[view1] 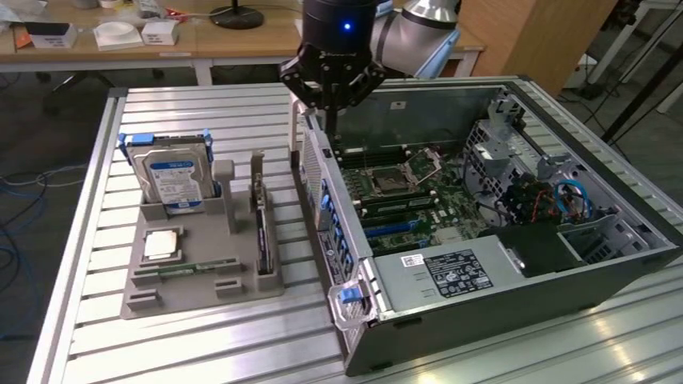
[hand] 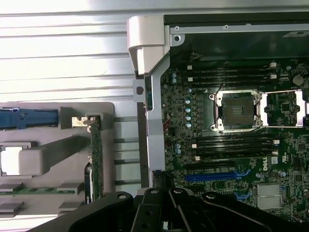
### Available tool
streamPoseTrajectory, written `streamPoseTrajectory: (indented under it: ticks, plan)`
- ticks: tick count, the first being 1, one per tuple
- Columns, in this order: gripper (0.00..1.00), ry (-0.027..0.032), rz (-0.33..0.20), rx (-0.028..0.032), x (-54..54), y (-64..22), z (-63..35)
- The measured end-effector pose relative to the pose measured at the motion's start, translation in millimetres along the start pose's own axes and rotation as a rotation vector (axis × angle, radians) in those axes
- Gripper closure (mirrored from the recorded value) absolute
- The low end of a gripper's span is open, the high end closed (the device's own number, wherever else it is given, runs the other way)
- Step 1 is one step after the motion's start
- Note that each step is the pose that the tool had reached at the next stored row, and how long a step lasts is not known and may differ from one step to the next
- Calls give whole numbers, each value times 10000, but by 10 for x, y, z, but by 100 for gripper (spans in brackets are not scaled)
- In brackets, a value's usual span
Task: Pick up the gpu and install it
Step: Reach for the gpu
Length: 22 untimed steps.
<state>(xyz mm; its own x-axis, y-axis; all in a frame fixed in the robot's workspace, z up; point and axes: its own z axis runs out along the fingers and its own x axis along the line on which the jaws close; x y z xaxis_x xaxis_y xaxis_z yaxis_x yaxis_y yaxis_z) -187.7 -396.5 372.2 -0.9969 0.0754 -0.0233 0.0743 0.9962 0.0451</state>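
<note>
Fingers (view1: 332, 128) are being held pressed together with nothing pinched between them, so no card is being carried. The gripper (view1: 332, 138) is being pointed straight down by the arm (view1: 427, 16), with the wrist being held vertical. It's being hung right over the long side wall of the open computer case (view1: 513, 304), near that wall's far end, on the exterior view's left side of the case.

The gpu (view1: 259, 232) is being carried on edge in a slot of the grey holder (view1: 181, 302) on the desk (view1: 192, 344). That slot is on the holder's side nearest the case, and the card is well apart from the fingers. From the wrist view the gpu (hand: 95, 159) is being seen edge-on, just beside the case wall. A hard drive (view1: 171, 180) is being propped upright at the holder's far end. Inside the case the motherboard (view1: 411, 200) is being left exposed.
</note>
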Motion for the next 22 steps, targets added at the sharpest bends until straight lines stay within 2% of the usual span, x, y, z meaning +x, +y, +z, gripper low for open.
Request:
streamPoseTrajectory:
  ticks: [22]
  plan:
    - [89, -1, 1, 0, 66, -6, 15]
